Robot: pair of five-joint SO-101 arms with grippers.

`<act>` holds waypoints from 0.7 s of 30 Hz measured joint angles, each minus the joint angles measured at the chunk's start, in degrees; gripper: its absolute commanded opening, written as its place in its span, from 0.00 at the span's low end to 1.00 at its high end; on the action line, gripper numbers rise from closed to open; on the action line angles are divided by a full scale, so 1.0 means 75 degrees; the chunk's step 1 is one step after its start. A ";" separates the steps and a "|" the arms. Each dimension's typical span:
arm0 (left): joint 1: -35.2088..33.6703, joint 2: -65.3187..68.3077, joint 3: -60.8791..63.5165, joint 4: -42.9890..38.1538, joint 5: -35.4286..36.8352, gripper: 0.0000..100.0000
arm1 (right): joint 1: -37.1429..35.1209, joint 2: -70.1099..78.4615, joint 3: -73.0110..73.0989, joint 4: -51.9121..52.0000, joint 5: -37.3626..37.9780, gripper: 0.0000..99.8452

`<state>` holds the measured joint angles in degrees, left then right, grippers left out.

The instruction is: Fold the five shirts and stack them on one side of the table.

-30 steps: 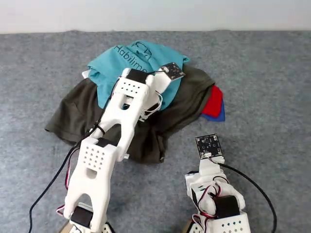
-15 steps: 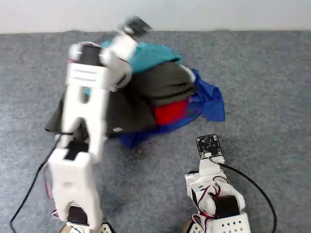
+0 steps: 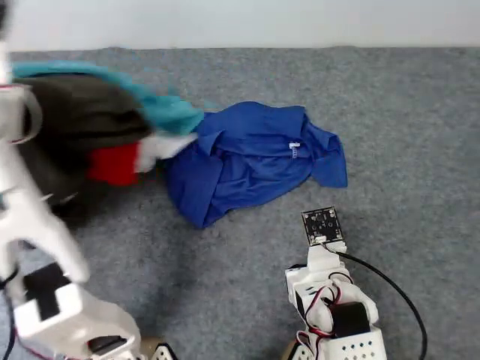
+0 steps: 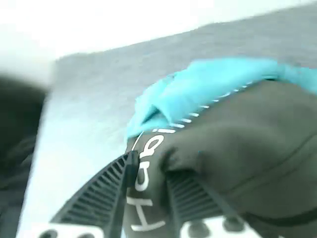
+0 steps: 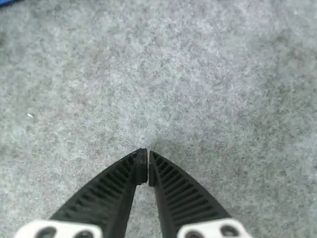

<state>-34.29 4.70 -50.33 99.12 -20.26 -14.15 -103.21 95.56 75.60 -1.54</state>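
Left claw [image 4: 148,166], grasping the dark shirt [image 3: 75,120], hauled the pile [image 3: 112,161] to the table's [image 3: 420,112] left edge, baring the blue shirt [image 3: 255,157]. Right claw [image 5: 143,168] is clenched, empty.

Bright, even light — washed-out glare in the left wrist view.

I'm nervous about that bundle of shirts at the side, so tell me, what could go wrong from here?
The left gripper seems to pinch just the dark olive shirt; the teal shirt and red shirt bunched with it could slip off in a heap. The crumpled blue shirt lies alone mid-table, near the shut right gripper, so it may go unfolded.
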 measured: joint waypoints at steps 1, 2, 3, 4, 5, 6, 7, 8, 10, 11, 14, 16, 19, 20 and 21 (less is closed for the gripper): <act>-0.0352 -0.0035 0.0000 -0.0059 0.0000 0.01 | 0.0000 0.0000 0.0000 0.0000 0.0000 0.01; -0.0668 -0.0047 0.0000 -0.0094 0.0000 0.01 | 0.0000 0.0000 0.0000 0.0000 0.0000 0.01; -0.0973 -0.0047 0.0000 -0.0141 0.0000 0.01 | 0.0000 0.0000 0.0000 0.0000 0.0000 0.01; -0.1231 -0.0047 0.0000 -0.0188 0.0000 0.01 | 0.0000 0.0000 0.0000 0.0000 0.0000 0.01; -0.1453 -0.0047 0.0000 -0.0223 0.0000 0.01 | 0.0000 0.0000 0.0000 0.0000 0.0000 0.01; -0.1641 -0.0047 0.0035 -0.0293 0.0000 0.01 | 0.0000 0.0000 0.0000 0.0000 0.0000 0.01; -0.1782 -0.0047 0.0129 -0.0375 0.0000 0.01 | 0.0000 0.0000 0.0000 0.0000 0.0000 0.01; -0.1875 -0.0059 0.0258 -0.0445 -0.0012 0.01 | 0.0000 0.0000 0.0000 0.0000 0.0000 0.01; -0.1946 -0.0070 0.0610 -0.0574 -0.0129 0.01 | 0.0000 0.0000 0.0000 0.0000 0.0000 0.01; -0.1958 -0.0070 0.0809 -0.0645 -0.0199 0.01 | 0.0000 0.0000 0.0000 0.0000 0.0000 0.01; -0.1958 -0.0070 0.1325 -0.0844 -0.0293 0.02 | 0.0000 0.0000 0.0000 0.0000 0.0000 0.01; -0.1958 -0.0070 0.1524 -0.0926 -0.0316 0.06 | 0.0000 0.0000 0.0000 0.0000 0.0000 0.01; -0.1958 -0.0070 0.1664 -0.0938 -0.0316 0.22 | 0.0000 0.0000 0.0000 0.0000 0.0000 0.01; -0.1958 -0.0070 0.1664 -0.0938 -0.0316 0.27 | 0.0000 0.0000 0.0000 0.0000 0.0000 0.01; -0.1958 -0.0070 0.1664 -0.0938 -0.0316 0.30 | 0.0000 0.0000 0.0000 0.0000 0.0000 0.01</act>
<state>-48.97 4.18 -37.85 92.09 -22.64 -14.15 -103.21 95.56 75.60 -1.54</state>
